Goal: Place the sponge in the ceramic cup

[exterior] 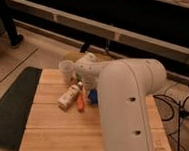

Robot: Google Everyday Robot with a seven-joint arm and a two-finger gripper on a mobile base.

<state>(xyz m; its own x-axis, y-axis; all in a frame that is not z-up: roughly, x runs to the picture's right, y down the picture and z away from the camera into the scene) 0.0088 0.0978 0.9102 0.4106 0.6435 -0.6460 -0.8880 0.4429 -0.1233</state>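
Camera view shows the blue sponge [92, 96] lying on the wooden table [57, 131], near the ceramic cup [66, 69]. The gripper [86, 84] hangs just above the sponge; whether it grips, I cannot tell. A dark mat [9, 107] covers the floor beside the table.

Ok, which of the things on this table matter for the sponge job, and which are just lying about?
Job: small blue sponge, partly behind the arm; whitish ceramic cup; gripper, low between them.
Lying about: white bottle on its side; slim orange object beside it.
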